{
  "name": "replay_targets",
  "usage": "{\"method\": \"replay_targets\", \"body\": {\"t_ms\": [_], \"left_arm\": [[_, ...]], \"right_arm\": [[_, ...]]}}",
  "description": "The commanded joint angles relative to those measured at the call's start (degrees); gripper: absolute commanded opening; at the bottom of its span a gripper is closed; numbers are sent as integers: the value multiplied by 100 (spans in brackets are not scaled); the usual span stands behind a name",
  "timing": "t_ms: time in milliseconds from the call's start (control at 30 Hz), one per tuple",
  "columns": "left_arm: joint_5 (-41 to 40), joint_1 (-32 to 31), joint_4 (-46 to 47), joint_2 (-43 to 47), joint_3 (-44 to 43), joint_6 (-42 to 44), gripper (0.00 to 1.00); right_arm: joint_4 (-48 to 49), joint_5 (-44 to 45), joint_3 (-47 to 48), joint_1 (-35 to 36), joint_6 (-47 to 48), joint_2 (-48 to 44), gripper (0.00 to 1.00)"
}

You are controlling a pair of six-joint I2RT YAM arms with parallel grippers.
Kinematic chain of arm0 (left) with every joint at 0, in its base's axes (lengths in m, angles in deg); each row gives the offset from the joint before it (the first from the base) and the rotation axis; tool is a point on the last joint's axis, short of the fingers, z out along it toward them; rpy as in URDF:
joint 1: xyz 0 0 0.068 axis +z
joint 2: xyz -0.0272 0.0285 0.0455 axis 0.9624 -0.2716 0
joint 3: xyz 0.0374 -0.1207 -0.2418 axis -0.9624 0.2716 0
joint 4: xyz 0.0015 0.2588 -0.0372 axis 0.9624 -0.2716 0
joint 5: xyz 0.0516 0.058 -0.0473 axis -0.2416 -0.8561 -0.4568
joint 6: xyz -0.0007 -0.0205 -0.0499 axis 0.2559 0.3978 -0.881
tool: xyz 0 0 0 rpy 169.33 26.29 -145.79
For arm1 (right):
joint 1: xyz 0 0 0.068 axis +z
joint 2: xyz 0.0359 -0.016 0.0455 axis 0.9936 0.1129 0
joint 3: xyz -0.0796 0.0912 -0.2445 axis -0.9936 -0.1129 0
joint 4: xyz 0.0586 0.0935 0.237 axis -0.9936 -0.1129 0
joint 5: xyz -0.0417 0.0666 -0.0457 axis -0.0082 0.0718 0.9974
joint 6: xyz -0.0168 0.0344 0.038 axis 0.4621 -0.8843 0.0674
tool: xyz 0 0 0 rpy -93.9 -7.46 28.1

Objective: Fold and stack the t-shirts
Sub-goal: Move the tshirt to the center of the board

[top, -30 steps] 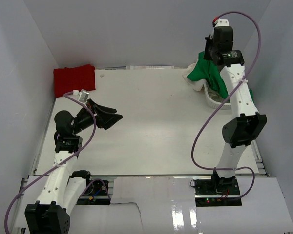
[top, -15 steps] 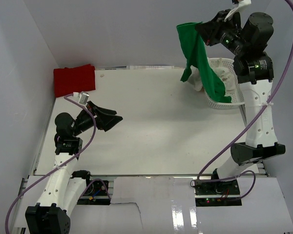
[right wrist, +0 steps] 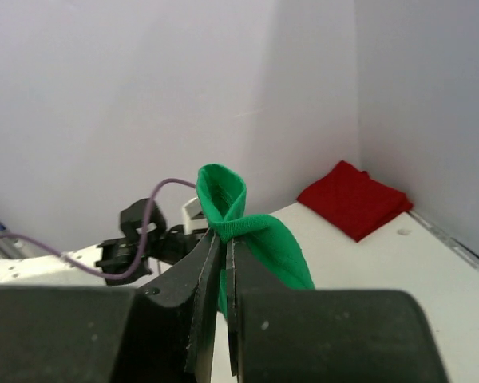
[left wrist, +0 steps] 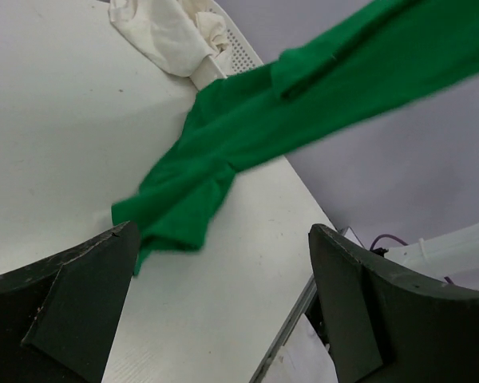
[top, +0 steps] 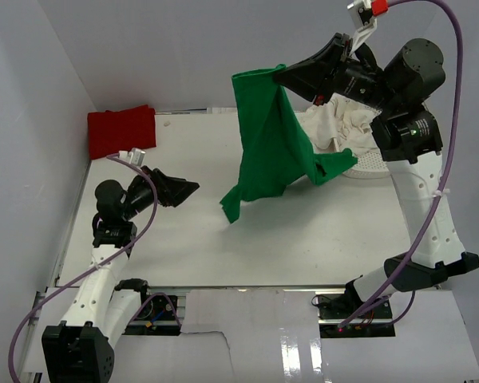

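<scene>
The left gripper (top: 184, 191) stands wide open and holds nothing, well above the left part of the flat white table (top: 303, 239), with its fingers pointing right. The right gripper (right wrist: 223, 238) is raised high over the far right, its jaws pinched tight on a fold of the bright green cloth t-shirt (top: 267, 136). The shirt hangs from that pinch over the middle of the table, well apart from the left gripper, with bare table between it and the near edge. Whether its lowest corner touches the surface I cannot tell. Pale grey walls (top: 184, 48) close the table in on the left, far and right sides. The folded red cloth t-shirt (top: 121, 130) lies in the far-left corner, beside the left wall. At the far right sits the white plastic mesh basket (top: 375, 163), with crumpled cream-white cloth t-shirts (top: 335, 128) spilling over its rim. The left wrist view and the top view both show the basket's perforated wall. Only the right wrist view shows the green fold looping above the closed fingertips.
</scene>
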Motion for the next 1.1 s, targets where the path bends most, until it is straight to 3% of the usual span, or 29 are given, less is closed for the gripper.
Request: {"method": "replay_targets", "body": {"t_ms": [0, 267, 433, 700, 800, 900, 1067], "left_arm": [[-285, -15, -201, -85, 31, 179, 98], [-514, -16, -228, 319, 163, 364, 98], [-628, -16, -455, 398, 75, 434, 98], [-655, -24, -1044, 653, 40, 733, 98], [-550, -24, -1124, 715, -4, 812, 98], [-480, -15, -1256, 584, -83, 944, 98], [-225, -16, -1212, 241, -136, 988, 98]], "right_arm": [[166, -307, 364, 177, -297, -264, 8], [139, -404, 524, 432, -614, -396, 8], [-738, 263, 331, 424, -166, -440, 8], [-529, 914, -3170, 424, -51, -1362, 8], [-625, 1098, -4051, 424, 36, -1389, 8], [-739, 1336, -4528, 424, 291, -1118, 8], [-854, 1338, -4434, 432, 844, -223, 8]]}}
